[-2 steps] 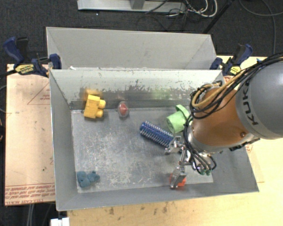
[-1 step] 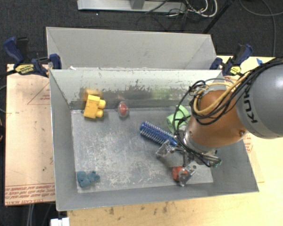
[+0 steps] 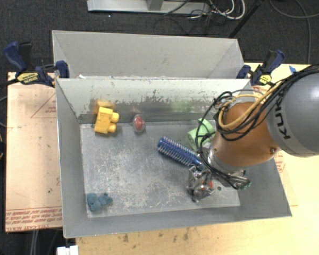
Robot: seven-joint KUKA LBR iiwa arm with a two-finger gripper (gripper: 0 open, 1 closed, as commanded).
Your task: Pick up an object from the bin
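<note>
The blue bristled brush [image 3: 176, 152] lies flat on the floor of the bin [image 3: 138, 185], right of the bin's middle, slanting from upper left to lower right.

In the bin [image 3: 143, 182], a block-shaped toy [image 3: 105, 119] is sitting at the far left, at the foot of the far wall. A small rounded piece [image 3: 139, 122] is lying just to its right, along the same wall. A brush [image 3: 176, 151] is lying slantwise right of the middle, its right end running under the arm. Further right and farther back, a crumpled piece [image 3: 203, 133] is lying partly hidden by the arm. A small figure [image 3: 98, 201] is sitting in the near left corner, well apart from the rest. The gripper [image 3: 201, 188] is hanging at the near right, just nearer than the brush's right end.
</note>
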